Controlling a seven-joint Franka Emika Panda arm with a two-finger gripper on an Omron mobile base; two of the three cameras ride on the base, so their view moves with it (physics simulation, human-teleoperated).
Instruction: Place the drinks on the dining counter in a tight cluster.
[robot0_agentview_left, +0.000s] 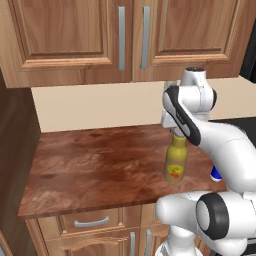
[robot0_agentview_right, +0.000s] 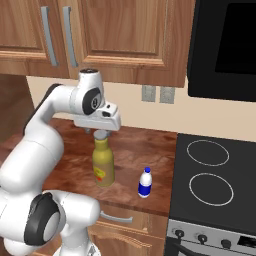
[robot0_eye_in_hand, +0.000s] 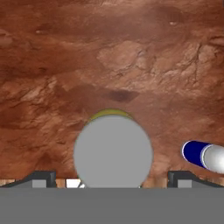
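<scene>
So the white arm's two-finger gripper (robot0_agentview_right: 102, 134) hangs straight down over the taller olive-yellow bottle with the grey cap and yellow-red label (robot0_agentview_right: 103, 164), right above its cap. In the hand view that grey cap (robot0_eye_in_hand: 113, 152) sits as a big round disc dead centre between the two dark fingertips (robot0_eye_in_hand: 40, 177), one tip on each side, each standing clear of it. Jaws are spread as wide as they go and they've got nothing in them, the bottle is just standing upright on its own.

That bottle stands on the reddish-brown wood worktop (robot0_agentview_left: 95, 165) that backs onto the beige wall (robot0_agentview_left: 95, 107), under the wooden upper cabinets with grey handles (robot0_agentview_left: 75, 35). From the left base view it's toward the right part of the top, closer to the front edge than to the wall.

The small white bottle with the blue cap and blue label (robot0_agentview_right: 145, 183) is upright on the same worktop, near the olive one on its right side but apart from it, close to the front edge and just beside the black stovetop with the ring burners (robot0_agentview_right: 212, 175). In the hand view it pokes in at the right edge, and in the left base view it's mostly hidden behind the arm.

There are drawers with grey handles (robot0_agentview_left: 91, 221) below the worktop.
</scene>
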